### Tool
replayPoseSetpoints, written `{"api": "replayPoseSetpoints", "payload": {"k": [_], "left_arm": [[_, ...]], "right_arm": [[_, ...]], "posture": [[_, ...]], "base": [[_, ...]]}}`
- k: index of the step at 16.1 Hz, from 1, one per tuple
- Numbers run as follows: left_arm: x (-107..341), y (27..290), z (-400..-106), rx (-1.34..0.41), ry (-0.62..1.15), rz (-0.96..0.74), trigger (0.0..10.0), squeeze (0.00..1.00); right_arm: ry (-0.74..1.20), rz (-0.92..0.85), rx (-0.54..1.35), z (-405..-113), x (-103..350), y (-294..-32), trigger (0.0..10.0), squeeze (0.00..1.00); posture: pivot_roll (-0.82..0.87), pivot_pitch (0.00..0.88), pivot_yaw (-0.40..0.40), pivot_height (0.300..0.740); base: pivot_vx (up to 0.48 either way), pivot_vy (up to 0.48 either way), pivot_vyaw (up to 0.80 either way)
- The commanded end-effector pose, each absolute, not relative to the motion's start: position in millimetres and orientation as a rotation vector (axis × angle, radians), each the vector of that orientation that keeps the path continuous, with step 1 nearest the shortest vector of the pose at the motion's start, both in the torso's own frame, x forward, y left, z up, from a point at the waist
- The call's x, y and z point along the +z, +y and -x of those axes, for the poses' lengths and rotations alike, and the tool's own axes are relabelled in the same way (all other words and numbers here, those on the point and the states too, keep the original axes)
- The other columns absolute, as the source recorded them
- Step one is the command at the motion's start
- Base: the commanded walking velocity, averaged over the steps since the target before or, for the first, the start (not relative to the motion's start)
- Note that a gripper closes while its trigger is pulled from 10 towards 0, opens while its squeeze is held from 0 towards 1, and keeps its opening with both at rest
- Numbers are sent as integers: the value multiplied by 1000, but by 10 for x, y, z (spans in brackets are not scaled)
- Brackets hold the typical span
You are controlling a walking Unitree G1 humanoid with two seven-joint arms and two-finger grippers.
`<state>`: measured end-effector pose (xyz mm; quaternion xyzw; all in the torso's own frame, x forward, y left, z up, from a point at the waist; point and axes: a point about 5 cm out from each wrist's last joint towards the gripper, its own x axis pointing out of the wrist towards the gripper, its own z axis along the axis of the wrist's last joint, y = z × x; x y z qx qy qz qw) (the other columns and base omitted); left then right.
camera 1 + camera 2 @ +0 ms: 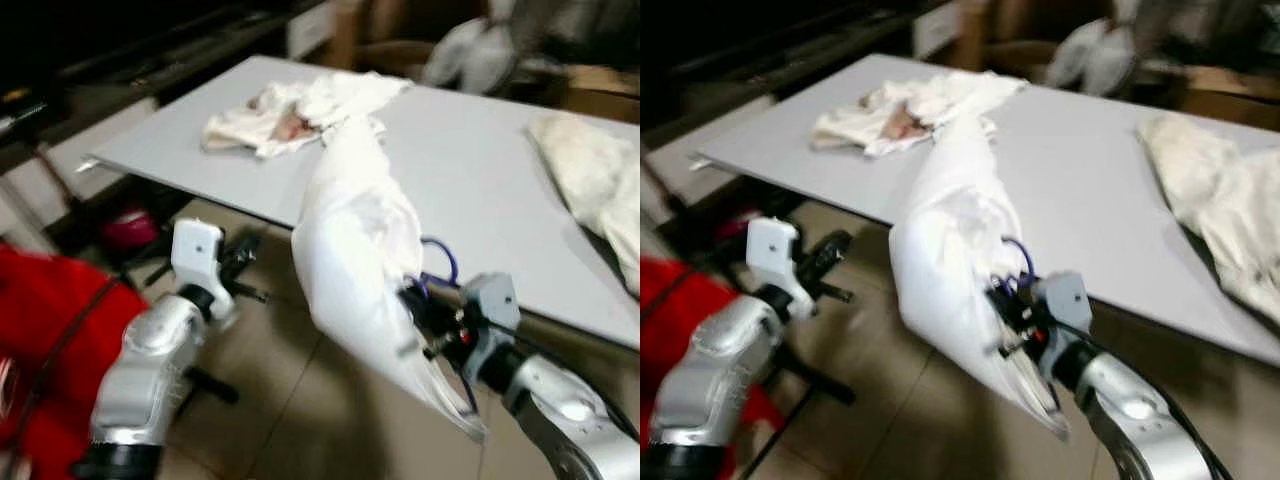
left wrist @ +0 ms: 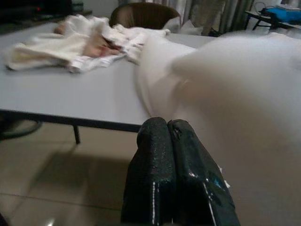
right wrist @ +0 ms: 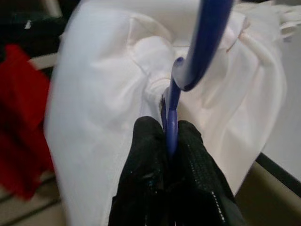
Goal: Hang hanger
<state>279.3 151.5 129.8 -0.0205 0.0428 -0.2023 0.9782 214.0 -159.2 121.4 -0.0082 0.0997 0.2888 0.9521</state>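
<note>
At lower left your left gripper [image 2: 174,179] is idling with fingers pressed together and empty, while at centre right your right gripper [image 3: 167,165] is pinching the blue hanger [image 3: 197,56], its white garment [image 1: 350,250] draping off the grey table [image 1: 480,170], likely for carrying.

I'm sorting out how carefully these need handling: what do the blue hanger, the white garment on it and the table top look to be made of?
The blue hanger looks like smooth glossy plastic, going by its sheen, though coated wire is possible. The white garment is thin matte woven cloth, probably cotton, since it folds and creases softly. The table top is a flat matte grey board, likely laminate. The right hand is shut on the hanger.
</note>
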Motion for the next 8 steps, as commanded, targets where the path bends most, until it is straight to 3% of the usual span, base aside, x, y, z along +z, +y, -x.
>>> {"api": "replayPoseSetpoints", "payload": {"k": [1,4,6,8], "left_arm": [[1346,1540,-2792,-402,75,15,10000,0],[1340,1557,-2770,-390,85,11,10000,0],[1303,1547,-2770,-381,146,137,10000,0],[1306,1539,-2770,-390,146,116,10000,0]], "right_arm": [[175,21,601,-2158,1269,-1566,10000,0],[186,23,637,-2208,1142,-1506,10000,0],[190,21,644,-2225,1109,-1468,10000,0],[188,18,643,-2232,1104,-1463,10000,0]], "posture": [[-206,0,61,740],[-200,0,56,740],[-199,0,57,740],[-200,0,59,740]], "base": [[0,-480,800],[0,-480,800],[0,161,800],[0,480,800]]}}
